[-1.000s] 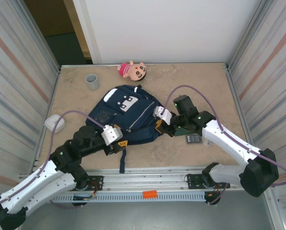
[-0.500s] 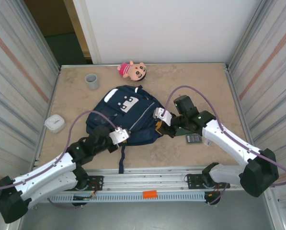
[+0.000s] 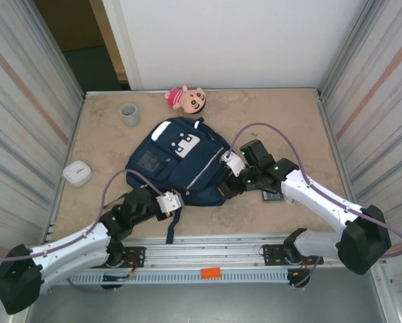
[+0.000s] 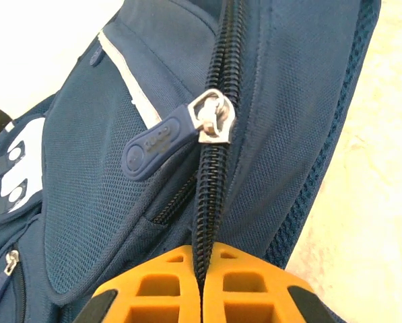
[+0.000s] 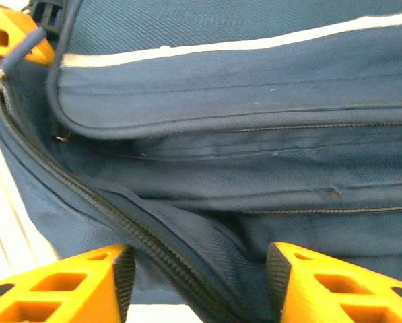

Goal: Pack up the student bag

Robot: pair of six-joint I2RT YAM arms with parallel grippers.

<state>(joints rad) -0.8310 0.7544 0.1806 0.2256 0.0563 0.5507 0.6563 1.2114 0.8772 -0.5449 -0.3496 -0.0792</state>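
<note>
The student bag (image 3: pixel 180 161), navy with white stripes and a white buckle patch, lies flat mid-table. My left gripper (image 3: pixel 173 201) is at its near edge. In the left wrist view the orange fingers (image 4: pixel 147 289) are shut on the bag's closed zipper seam (image 4: pixel 211 202), a little below the silver slider (image 4: pixel 214 116) and its blue pull tab (image 4: pixel 153 141). My right gripper (image 3: pixel 229 177) is at the bag's right side. It stands open (image 5: pixel 199 269), with a fold of navy fabric and a zipper line (image 5: pixel 147 245) between its pads.
A pink doll (image 3: pixel 187 99) lies at the back edge and a grey cup (image 3: pixel 129 114) stands at the back left. A white case (image 3: pixel 77 173) sits by the left wall. A small dark device (image 3: pixel 273 196) lies under the right forearm. A dark strap (image 3: pixel 173 225) trails toward the front rail.
The left gripper slid right along the bag's near edge and closed on the zipper seam. The right gripper opened. The bag shifted slightly back and right.
</note>
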